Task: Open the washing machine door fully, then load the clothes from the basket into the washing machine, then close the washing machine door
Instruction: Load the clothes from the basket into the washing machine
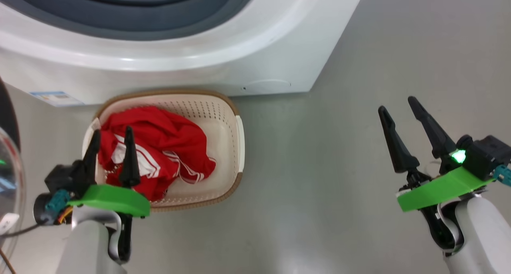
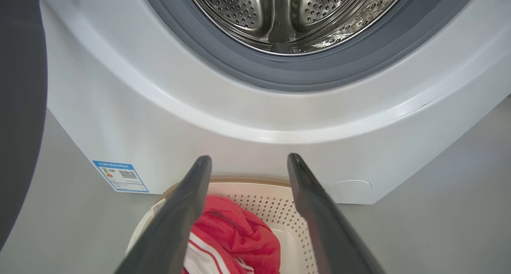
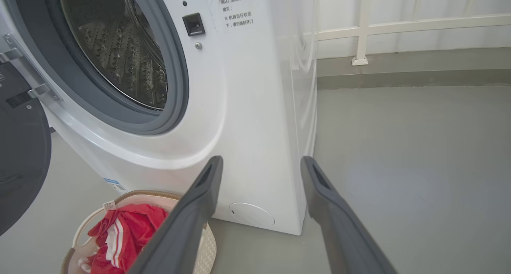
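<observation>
At the foot of the washing machine [image 1: 239,58], the basket [image 1: 229,110] is seen set on the grey floor [image 1: 319,166], just in front of the white cabinet. The clothes [image 1: 159,146] are heaped towards its left side as a crumpled red bundle crossed by white stripes. The washing machine door [image 3: 22,154] is shown swung out to the left of the opening, and no fabric is seen in the visible part of the steel drum [image 2: 279,14]. The first step is therefore judged done and the loading step is taken to be in hand, with nothing lifted yet. The left claw [image 1: 112,130] is held above the near left corner of the basket, its two dark fingers spread wide and nothing gripped between them. The red bundle is found beneath and slightly ahead of the tips, though whether fabric is touched cannot be settled. The right claw [image 1: 397,104] is likewise held wide and empty over bare floor, well apart from the basket on its left. A descent of the left claw into the heap is called for next, with the fingers closed on a thick fold, so that the garments can be carried up over the grey rubber ring [image 2: 247,72] into the drum.
</observation>
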